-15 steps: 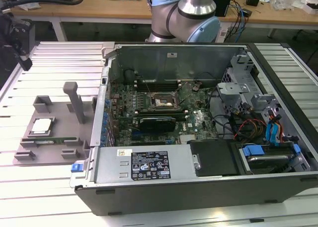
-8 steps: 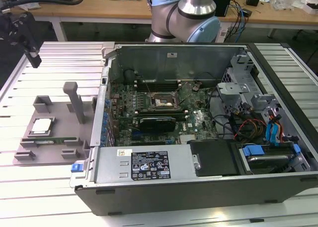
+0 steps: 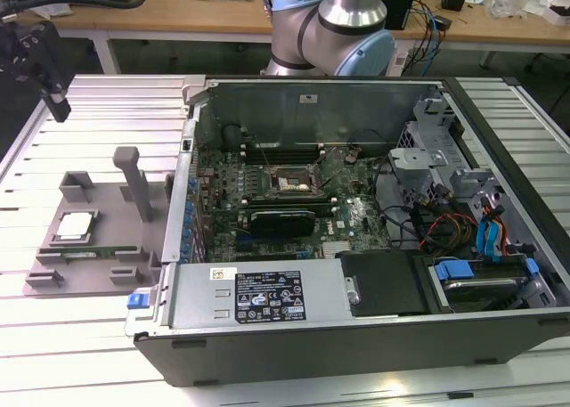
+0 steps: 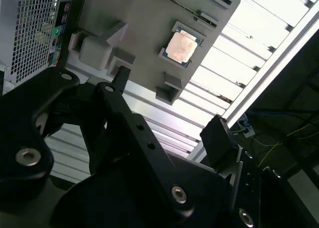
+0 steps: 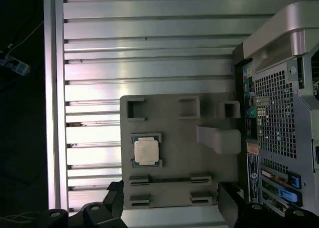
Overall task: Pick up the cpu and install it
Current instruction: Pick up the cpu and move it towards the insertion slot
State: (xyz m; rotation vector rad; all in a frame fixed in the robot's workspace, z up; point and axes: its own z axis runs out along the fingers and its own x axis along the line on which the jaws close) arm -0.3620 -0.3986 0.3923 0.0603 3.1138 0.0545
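Fingers [image 5: 115,202] of the gripper [image 5: 172,202] stood wide apart, holding nothing. Beside the open computer case [image 3: 401,336] lay a grey tray [image 3: 102,202], and the cpu [image 3: 75,226] sat flat in its recess. Pickup seemed not yet begun; grasping would likely demand lowering squarely astride its edges.
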